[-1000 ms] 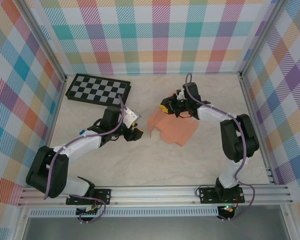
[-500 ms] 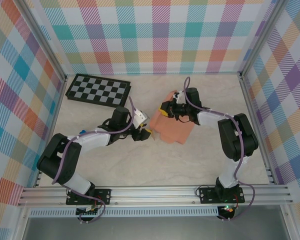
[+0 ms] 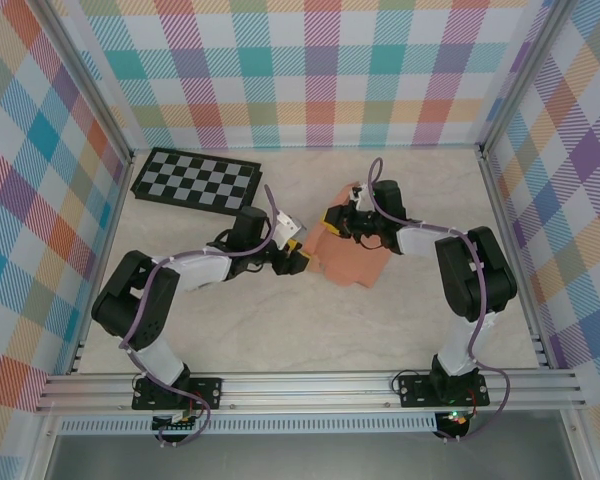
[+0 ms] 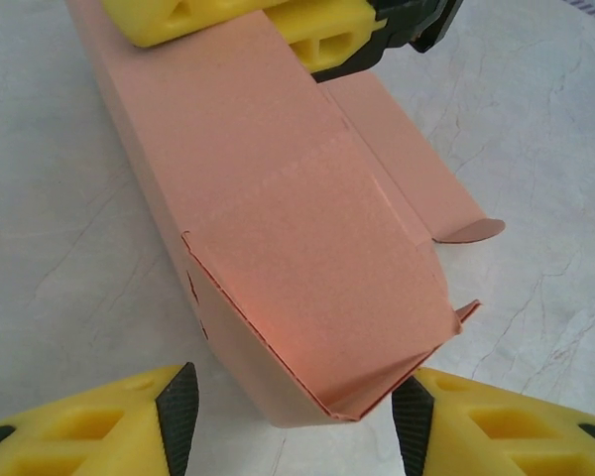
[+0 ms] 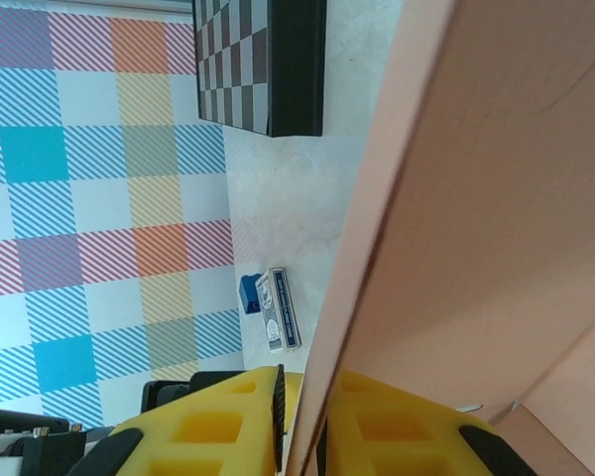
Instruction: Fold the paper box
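Observation:
The paper box is salmon-orange card, partly folded, lying mid-table. In the left wrist view the paper box shows a raised top panel and a loose flap lying to the right. Its near corner pokes in between the pads of my left gripper, which stands open around it with a gap on each side. My left gripper is at the box's left end. My right gripper is at the far edge, and the right wrist view shows this gripper shut on a thin upright panel of the box.
A black-and-grey checkerboard lies at the back left, also seen as the checkerboard in the right wrist view. A small blue-and-white card pack lies on the marbled table near the left wall. Plaid walls close three sides.
My left gripper has moved right, up to the box's left end, and now straddles its corner. The right gripper has kept its hold and sunk slightly.

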Robot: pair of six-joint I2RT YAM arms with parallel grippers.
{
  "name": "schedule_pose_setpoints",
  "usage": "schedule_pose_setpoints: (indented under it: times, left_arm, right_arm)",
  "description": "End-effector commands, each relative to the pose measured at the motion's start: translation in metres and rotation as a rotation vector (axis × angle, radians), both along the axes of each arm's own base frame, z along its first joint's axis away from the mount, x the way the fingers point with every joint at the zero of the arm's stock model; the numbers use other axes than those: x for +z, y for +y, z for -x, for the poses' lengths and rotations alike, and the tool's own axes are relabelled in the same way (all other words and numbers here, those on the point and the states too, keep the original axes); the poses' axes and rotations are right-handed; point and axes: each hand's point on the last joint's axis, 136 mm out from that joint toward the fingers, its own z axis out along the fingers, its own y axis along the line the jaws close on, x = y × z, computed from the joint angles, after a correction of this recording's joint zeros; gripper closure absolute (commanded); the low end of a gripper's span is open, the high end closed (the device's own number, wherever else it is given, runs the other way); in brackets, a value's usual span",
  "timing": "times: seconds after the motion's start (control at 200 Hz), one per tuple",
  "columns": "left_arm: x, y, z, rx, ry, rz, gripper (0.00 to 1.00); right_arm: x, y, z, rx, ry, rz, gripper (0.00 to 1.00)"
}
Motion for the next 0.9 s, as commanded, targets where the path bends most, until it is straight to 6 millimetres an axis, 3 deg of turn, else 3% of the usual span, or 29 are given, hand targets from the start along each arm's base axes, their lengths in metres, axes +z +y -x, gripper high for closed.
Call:
schedule_pose_setpoints:
  times: [0.0,0.115,0.27,0.445,0.55,0.675,0.805,0.895]
  left_arm:
    - [0.039,-0.019,-0.007,-0.058,-0.066,0.109,0.45]
    - [0.05,-0.021,0.006,-0.128,-0.057,0.136,0.44]
    - [0.057,-0.008,0.018,-0.196,-0.03,0.118,0.45]
    - [0.061,0.014,-0.003,-0.122,-0.058,0.072,0.43]
    - [0.062,0.006,-0.014,-0.123,-0.052,0.052,0.43]
    - [0.059,-0.012,-0.013,-0.182,-0.093,0.007,0.42]
    - [0.051,-0.021,-0.014,-0.23,-0.078,-0.025,0.44]
    - [0.056,-0.02,-0.015,-0.223,-0.093,-0.018,0.44]
  right_arm:
    - [-0.01,0.001,0.01,0.041,-0.021,0.033,0.82]
    - [-0.014,-0.001,0.01,0.038,-0.019,0.047,0.82]
    - [-0.015,-0.002,0.01,0.043,-0.027,0.057,0.82]
    - [-0.015,-0.001,0.011,0.055,-0.032,0.064,0.82]
    - [-0.018,-0.002,0.011,0.049,-0.024,0.066,0.82]
    - [-0.018,-0.002,0.009,0.035,-0.011,0.051,0.82]
    - [-0.006,0.003,0.005,0.03,-0.008,-0.025,0.82]
    - [0.003,0.004,0.001,0.02,-0.01,-0.069,0.82]
